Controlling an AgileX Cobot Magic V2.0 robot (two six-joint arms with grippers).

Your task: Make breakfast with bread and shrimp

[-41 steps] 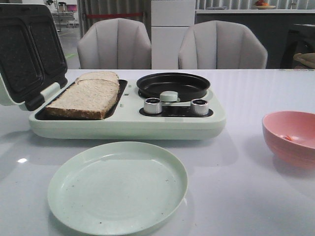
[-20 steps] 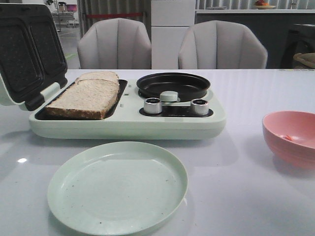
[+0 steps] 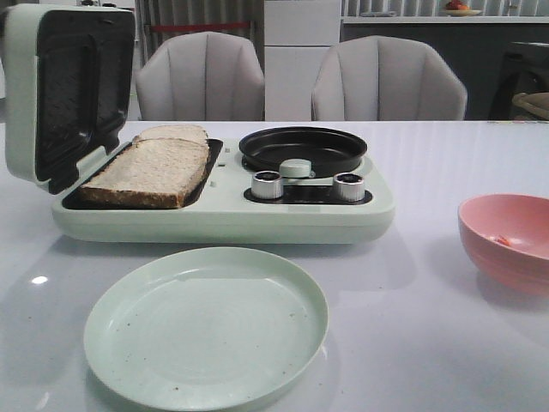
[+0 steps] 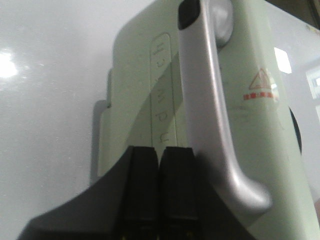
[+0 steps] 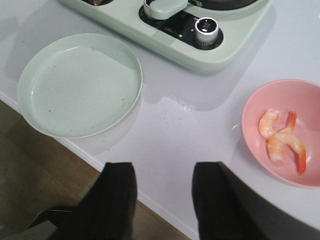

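Observation:
Two slices of bread (image 3: 150, 167) lie overlapping in the left tray of the pale green breakfast maker (image 3: 223, 219). Its lid (image 3: 73, 90) stands nearly upright. Seen from the left wrist, my left gripper (image 4: 159, 155) is nearly shut, its fingertips against the lid's outer shell (image 4: 145, 100) beside the silver handle (image 4: 210, 110). The shrimp (image 5: 282, 142) lies in the pink bowl (image 5: 250, 107), also seen at the front view's right (image 3: 515, 257). My right gripper (image 5: 162, 172) hangs open above the table's near edge. Neither arm shows in the front view.
A pale green plate (image 3: 206, 324) sits in front of the breakfast maker. A round black pan (image 3: 302, 148) and two silver knobs (image 3: 267, 184) occupy the machine's right half. Two grey chairs (image 3: 202, 77) stand behind the table.
The lid has swung up from leaning back to nearly upright over the last half second. Bread, plate and bowl have not moved.

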